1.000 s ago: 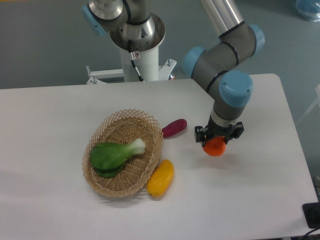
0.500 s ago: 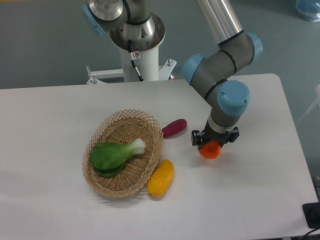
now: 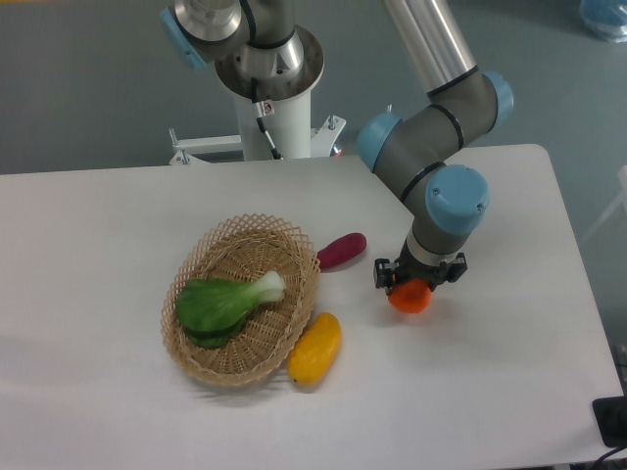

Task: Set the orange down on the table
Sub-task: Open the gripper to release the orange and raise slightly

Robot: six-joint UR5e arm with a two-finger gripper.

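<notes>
Yellow fruit [image 3: 314, 349] lies nearest, touching the basket [image 3: 201, 357] rim. Beyond it, the orange [image 3: 410, 297] is clamped in the gripper [image 3: 415, 286] low over bare table [image 3: 490, 372], likely positioned for set-down clear of the purple vegetable [image 3: 341, 251]. Contact with the table cannot be confirmed.

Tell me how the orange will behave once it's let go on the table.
The orange is round, so it may well roll on the smooth, flat table when the hand opens. Its glossy skin looks slippery, so it could slide out sideways. It looks firm, since it keeps its shape in the grip.
</notes>
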